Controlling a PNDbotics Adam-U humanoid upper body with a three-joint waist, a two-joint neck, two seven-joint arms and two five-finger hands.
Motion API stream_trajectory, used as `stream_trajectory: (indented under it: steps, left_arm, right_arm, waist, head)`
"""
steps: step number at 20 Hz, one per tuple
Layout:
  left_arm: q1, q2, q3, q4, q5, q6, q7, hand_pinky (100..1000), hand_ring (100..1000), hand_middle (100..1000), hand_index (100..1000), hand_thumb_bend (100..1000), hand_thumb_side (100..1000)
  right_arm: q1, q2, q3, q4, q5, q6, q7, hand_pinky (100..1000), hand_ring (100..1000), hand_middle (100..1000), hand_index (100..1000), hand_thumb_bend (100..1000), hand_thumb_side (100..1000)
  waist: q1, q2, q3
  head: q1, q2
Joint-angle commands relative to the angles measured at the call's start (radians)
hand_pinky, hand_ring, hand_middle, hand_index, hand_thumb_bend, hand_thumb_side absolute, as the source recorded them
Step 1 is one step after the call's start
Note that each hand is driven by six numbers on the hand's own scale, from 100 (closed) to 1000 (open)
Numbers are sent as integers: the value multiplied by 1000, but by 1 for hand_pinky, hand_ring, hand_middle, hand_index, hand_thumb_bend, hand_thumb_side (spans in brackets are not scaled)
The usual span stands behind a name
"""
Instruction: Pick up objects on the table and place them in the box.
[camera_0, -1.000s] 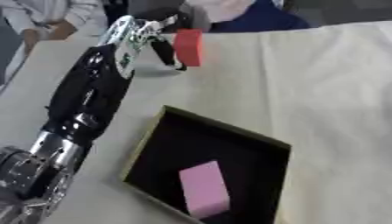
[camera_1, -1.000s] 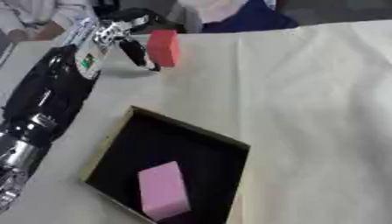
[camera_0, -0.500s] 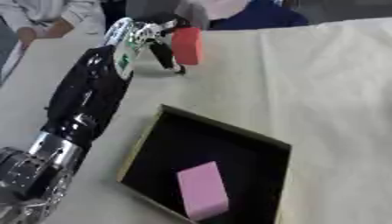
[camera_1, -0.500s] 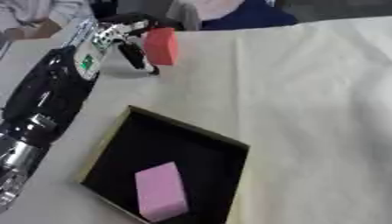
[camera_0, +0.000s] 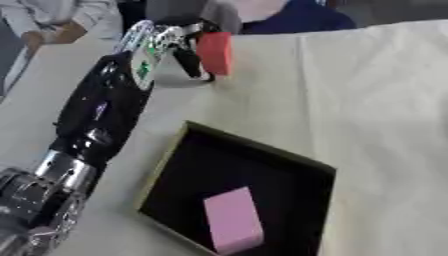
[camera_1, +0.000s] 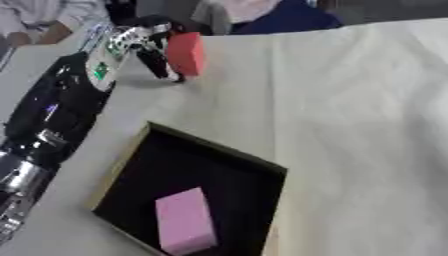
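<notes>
Red block (camera_1: 185, 53) is pinched in my left hand (camera_0: 179, 50) near the far edge of the cream-clothed table (camera_0: 385, 100). Pink block (camera_0: 233, 218) lies in the black box (camera_0: 254, 150), whose near corner is cut off.

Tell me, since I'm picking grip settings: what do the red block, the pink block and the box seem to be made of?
The red block, at the left hand, looks like matte foam or soft plastic: flat colour, no glare. The pink block looks alike, with rounded edges, possibly foam. The box looks like cardboard: thin tan walls, dull black lining.
</notes>
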Motion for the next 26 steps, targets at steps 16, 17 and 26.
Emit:
stream_trajectory:
  steps: [16, 17, 26]
  left_arm:
    - [-16, 32, 6, -8, 17, 48, 117, 641, 502, 531, 671, 373, 100]
    - [-15, 31, 6, -9, 21, 48, 120, 639, 497, 525, 666, 369, 100]
    - [-7, 31, -29, -65, 93, 26, 103, 595, 469, 499, 644, 276, 100]
  right_arm:
    - [-5, -40, -14, 1, -22, -7, -3, 815, 772, 612, 703, 100, 637]
    - [-5, -40, -15, 2, -22, -7, -3, 815, 772, 612, 703, 100, 637]
    - [5, -32, -16, 2, -9, -4, -1, 817, 771, 612, 703, 100, 638]
  waist:
    - [0, -19, -5]
    - [0, -19, -4]
    - [-7, -39, 7]
  head:
    - [6, -14]
    - [5, -12]
    - [-35, 28]
